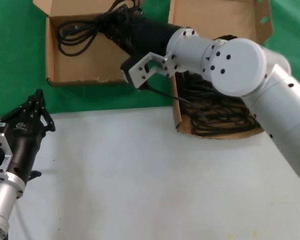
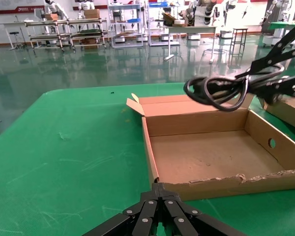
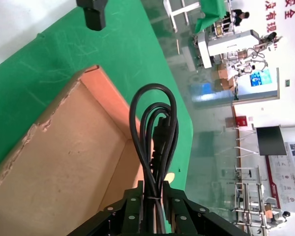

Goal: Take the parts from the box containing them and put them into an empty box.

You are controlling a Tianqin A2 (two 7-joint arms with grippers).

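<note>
The right gripper (image 3: 152, 199) is clenched on a coiled cord (image 3: 155, 132), pinching the bundle across its middle so the loops hang free over the empty box (image 2: 206, 157) at the far left corner of the table. In the head view that box's floor is bare cardboard except where the carried cord (image 1: 77, 31) dangles over it. The cord looks light, limp and rubbery: grippy enough not to slip, but floppy, so loops may snag on a box wall. A mid-bundle hold keeps the strands together. More cords (image 1: 217, 112) lie heaped in the full box (image 1: 217, 20) near the far right edge. The left gripper (image 1: 29, 117) waits at the near left, fingers closed on nothing.
</note>
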